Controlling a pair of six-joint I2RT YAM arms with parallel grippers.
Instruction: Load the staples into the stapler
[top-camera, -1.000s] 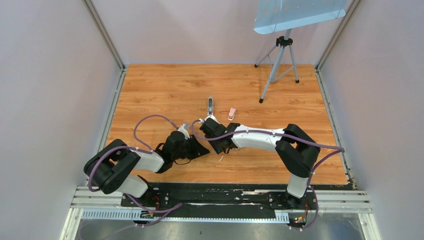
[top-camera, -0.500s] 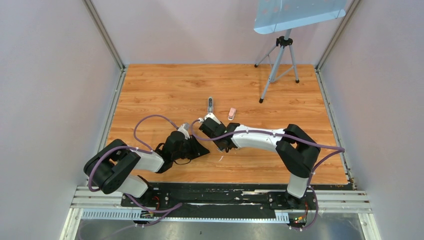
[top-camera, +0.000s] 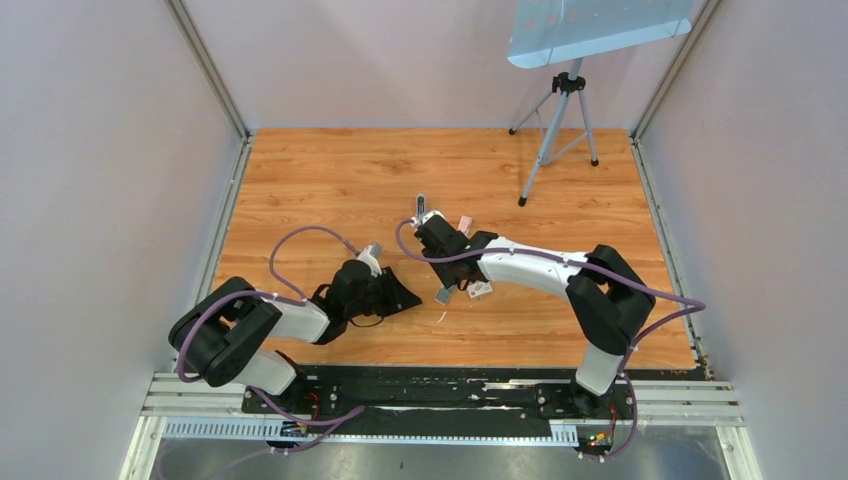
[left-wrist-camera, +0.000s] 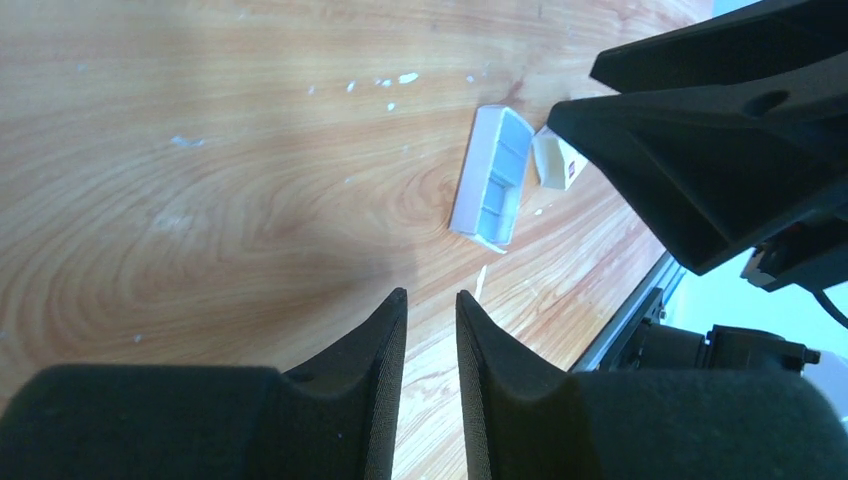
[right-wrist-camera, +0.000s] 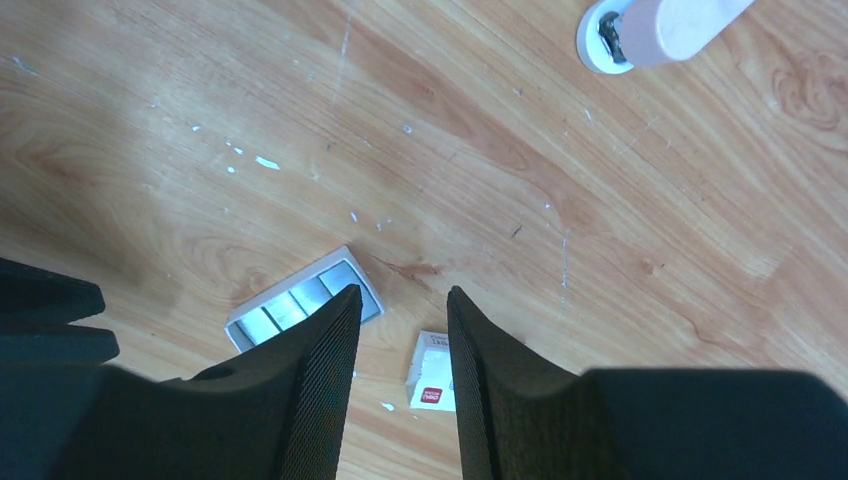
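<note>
The staples (right-wrist-camera: 290, 305) are short silvery-grey strips lying flat, side by side, in a small white tray (right-wrist-camera: 235, 328). They sit just left of the right gripper (right-wrist-camera: 402, 292), with one finger partly hiding them. The stapler (top-camera: 421, 204), slim and grey, lies flat just beyond that gripper, its near end hidden.

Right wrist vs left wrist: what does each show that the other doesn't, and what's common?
Only right wrist: the pink piece with a white round end, in the top right corner.
Only left wrist: the metal rail along the table edge, lower right.
Both: the white tray holding the staples, the small red-labelled white box beside it, and the wooden tabletop.
</note>
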